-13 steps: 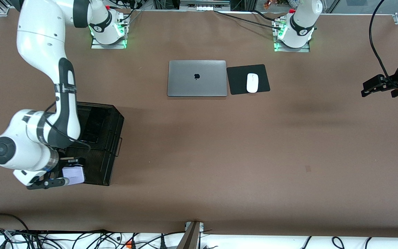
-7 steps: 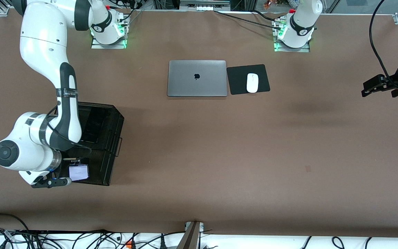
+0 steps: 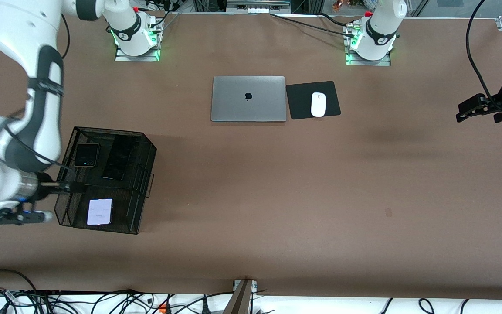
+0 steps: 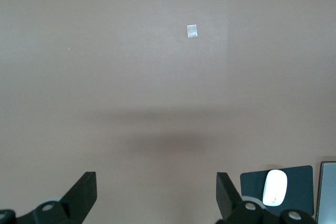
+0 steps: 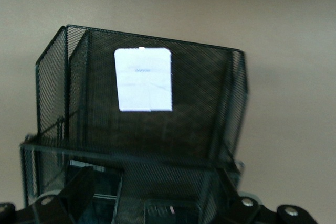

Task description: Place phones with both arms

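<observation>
Now all three phones lie in the black mesh basket (image 3: 144, 163): lavender flip phone (image 3: 100, 212) at its 6 o'clock end, black flip phone (image 3: 86, 155) and slab phone (image 3: 119, 159) toward 12. Right gripper (image 3: 59, 186) hangs spread and empty over the basket's edge. Left gripper (image 3: 469, 111) waits spread at the left arm's end of the table.

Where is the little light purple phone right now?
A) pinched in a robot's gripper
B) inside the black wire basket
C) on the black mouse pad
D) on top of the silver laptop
B: the pale lavender flip phone lies flat in the black mesh basket, in the section nearest the front camera, and the right gripper is open beside the basket, holding nothing.
</observation>
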Motion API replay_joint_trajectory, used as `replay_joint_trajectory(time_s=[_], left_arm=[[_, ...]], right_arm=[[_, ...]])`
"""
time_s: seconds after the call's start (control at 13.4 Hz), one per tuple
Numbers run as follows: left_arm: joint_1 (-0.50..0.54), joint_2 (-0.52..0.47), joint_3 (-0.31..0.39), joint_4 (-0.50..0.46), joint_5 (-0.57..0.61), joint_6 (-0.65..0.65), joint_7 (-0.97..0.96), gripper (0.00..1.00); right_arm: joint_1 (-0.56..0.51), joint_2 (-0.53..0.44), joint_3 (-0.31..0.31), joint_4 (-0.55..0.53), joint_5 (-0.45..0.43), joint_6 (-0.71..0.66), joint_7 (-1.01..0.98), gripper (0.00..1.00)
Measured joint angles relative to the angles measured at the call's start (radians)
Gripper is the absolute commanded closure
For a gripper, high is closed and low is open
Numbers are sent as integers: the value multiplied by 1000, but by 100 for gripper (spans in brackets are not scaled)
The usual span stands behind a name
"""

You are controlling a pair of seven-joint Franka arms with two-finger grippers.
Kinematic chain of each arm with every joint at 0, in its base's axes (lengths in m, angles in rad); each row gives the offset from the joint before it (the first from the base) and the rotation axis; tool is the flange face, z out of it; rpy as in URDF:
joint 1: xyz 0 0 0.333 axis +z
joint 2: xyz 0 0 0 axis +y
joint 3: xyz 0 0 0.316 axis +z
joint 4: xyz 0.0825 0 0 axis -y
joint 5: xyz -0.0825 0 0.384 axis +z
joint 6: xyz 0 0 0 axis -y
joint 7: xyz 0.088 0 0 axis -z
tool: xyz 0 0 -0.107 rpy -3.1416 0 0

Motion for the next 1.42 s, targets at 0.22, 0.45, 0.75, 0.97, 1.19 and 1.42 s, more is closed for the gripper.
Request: replay_joint_trajectory(time_s=[0.22,0.45,0.75,0.97,1.19,1.42], left_arm=[[0,0,0,0,0,0,0,0],[0,0,0,0,0,-1,0,0],[0,0,0,1,0,-1,0,0],[0,0,0,1,0,-1,0,0],[0,0,0,1,0,-1,0,0],[0,0,0,1,0,-1,0,0]], right_arm=[[3,-94,-1,-2,-69,-106,0,0],[30,-183,1,-63,-147,-129,9,0],[2,-387,133,-272,-299,-56,106,0],[-190,-527,390,-400,-369,-30,183,0],[-368,-586,576,-422,-384,-32,203,0],[-394,-606,594,-418,-384,-74,203,0]])
